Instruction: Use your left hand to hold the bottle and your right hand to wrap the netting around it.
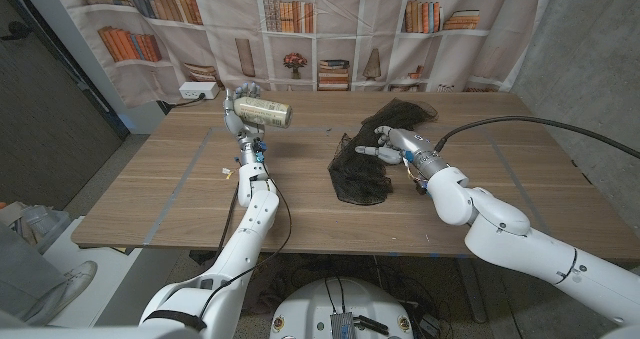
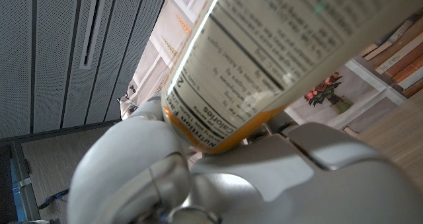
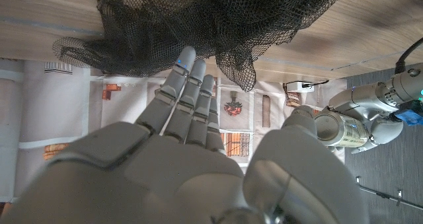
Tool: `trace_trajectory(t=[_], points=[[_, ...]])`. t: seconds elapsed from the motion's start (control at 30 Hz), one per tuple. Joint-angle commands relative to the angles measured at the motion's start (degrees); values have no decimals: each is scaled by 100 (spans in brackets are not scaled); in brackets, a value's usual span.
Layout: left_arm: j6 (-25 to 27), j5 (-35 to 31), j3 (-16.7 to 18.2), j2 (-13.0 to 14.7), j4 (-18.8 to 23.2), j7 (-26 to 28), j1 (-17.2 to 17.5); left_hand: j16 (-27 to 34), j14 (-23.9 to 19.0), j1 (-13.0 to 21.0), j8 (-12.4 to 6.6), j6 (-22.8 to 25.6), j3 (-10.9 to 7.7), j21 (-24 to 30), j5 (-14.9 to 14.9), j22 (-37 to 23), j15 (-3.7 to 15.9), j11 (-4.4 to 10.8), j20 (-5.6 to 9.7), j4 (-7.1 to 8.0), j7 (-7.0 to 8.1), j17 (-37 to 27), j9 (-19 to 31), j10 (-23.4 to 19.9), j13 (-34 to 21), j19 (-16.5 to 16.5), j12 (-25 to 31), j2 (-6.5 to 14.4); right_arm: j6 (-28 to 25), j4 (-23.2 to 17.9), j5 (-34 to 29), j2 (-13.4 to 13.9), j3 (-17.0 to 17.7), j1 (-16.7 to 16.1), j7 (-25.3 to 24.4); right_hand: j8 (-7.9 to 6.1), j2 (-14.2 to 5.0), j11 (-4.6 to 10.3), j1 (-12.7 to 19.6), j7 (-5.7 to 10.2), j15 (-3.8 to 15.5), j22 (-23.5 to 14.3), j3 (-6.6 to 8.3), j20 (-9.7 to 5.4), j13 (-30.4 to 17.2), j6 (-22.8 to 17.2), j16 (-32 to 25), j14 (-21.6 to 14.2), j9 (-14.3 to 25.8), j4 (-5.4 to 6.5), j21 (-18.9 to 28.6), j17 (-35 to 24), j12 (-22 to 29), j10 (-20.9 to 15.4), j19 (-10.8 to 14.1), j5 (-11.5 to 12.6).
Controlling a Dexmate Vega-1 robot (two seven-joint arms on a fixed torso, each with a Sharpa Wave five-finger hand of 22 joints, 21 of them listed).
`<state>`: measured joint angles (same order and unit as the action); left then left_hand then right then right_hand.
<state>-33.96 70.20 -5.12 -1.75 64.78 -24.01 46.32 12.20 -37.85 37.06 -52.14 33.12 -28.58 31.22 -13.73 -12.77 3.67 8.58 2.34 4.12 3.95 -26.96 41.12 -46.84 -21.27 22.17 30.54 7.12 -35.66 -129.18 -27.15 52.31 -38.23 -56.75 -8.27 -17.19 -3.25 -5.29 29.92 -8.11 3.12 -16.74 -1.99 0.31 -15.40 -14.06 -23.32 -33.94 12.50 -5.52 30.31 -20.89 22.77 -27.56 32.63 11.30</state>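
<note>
My left hand [image 1: 240, 107] holds a pale labelled bottle [image 1: 264, 112] lying sideways, raised above the table's far left part. Its label [image 2: 264, 52] shows close up in the left wrist view, gripped by my left hand [image 2: 218, 178]. Black netting [image 1: 372, 149] lies crumpled on the table at centre right. My right hand [image 1: 398, 145] hovers open at the netting's right side, fingers stretched toward it; I cannot tell whether they touch. In the right wrist view my right hand [image 3: 192, 131] points at the netting [image 3: 211, 26], with the bottle [image 3: 344, 129] beyond.
The wooden table [image 1: 180, 199] has a small pale scrap [image 1: 227, 172] at the left. A black cable [image 1: 520, 124] runs over the right side. A power strip [image 1: 198, 92] sits at the back left, in front of a bookshelf-print curtain [image 1: 330, 29].
</note>
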Motion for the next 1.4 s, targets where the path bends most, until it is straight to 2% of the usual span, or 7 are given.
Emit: trace_trajectory(t=[0.03, 0.57, 0.7, 1.0, 1.13, 1.2, 1.4], points=[[50, 9, -11, 19, 143, 33, 95, -13, -42, -348, -42, 25, -591, 30, 27, -5, 855, 20, 260, 530, 29, -30, 4, -48, -11, -26, 43, 390, -421, 164, -864, -180, -331, 188, 286, -55, -4, 4, -74, -367, 154, -9, -52, -3, 6, -107, -42, -83, 16, -11, 61, -40, 20, -29, 81, 25], [235, 241, 38, -11, 319, 22, 189, -19, -45, -349, -65, 28, -602, 64, 34, 10, 854, -4, 265, 525, 51, -28, -22, -47, 7, -37, 51, 386, -519, 325, -1183, -403, -391, 248, 568, -76, 4, 96, -120, -365, 161, 4, -92, -2, 5, -293, -110, -247, 11, 3, 135, -98, 100, -298, 125, 41], [116, 73, 11, 56, 260, 27, 179, -22, -44, -349, -72, 24, -605, 72, 35, 13, 856, 10, 267, 524, 41, -27, -27, -56, 15, -46, 56, 386, -545, 295, -1279, -425, -421, 257, 646, -77, 2, 95, -118, -367, 170, 5, -94, -5, 4, -314, -118, -264, 10, 1, 146, -106, 103, -315, 132, 44], [298, 254, 42, 54, 195, -271, 131, -26, -42, -350, -88, 39, -612, 89, 38, 19, 857, 9, 265, 523, 20, -24, -44, -88, 21, -58, 75, 388, -557, 356, -1475, -524, -494, 314, 776, -172, -25, 125, -104, -273, 205, -60, -97, -22, 1, -647, -180, -407, 16, -7, 269, -152, 159, -523, 193, 54], [328, 277, 52, 52, 152, -400, 84, -25, -48, -351, -101, 43, -617, 100, 40, 23, 856, -4, 264, 523, 15, -22, -44, -102, 21, -61, 88, 387, -559, 418, -1576, -585, -542, 354, 816, -260, -29, 183, -109, -192, 204, -78, -112, -69, -8, -915, -216, -494, 37, -10, 350, -188, 270, -852, 239, 51], [385, 351, 76, 32, 190, -451, 93, -26, -50, -351, -101, 61, -620, 108, 41, 26, 856, 39, 263, 522, 10, -20, -68, -101, 24, -62, 89, 386, -552, 452, -1643, -616, -585, 394, 863, -262, -28, 191, -109, -190, 199, -77, -114, -83, -10, -925, -210, -483, 40, -11, 360, -191, 268, -851, 253, 51], [353, 307, 67, 18, 312, -363, 179, -31, -43, -350, -104, 87, -627, 120, 42, 30, 857, 1, 267, 520, 0, -17, -103, -85, 36, -72, 84, 386, -480, 541, -1793, -660, -654, 476, 976, -296, -21, 223, -107, -130, 222, -71, -123, -129, 3, -1037, -199, -488, 45, -16, 404, -201, 278, -906, 312, 49]])
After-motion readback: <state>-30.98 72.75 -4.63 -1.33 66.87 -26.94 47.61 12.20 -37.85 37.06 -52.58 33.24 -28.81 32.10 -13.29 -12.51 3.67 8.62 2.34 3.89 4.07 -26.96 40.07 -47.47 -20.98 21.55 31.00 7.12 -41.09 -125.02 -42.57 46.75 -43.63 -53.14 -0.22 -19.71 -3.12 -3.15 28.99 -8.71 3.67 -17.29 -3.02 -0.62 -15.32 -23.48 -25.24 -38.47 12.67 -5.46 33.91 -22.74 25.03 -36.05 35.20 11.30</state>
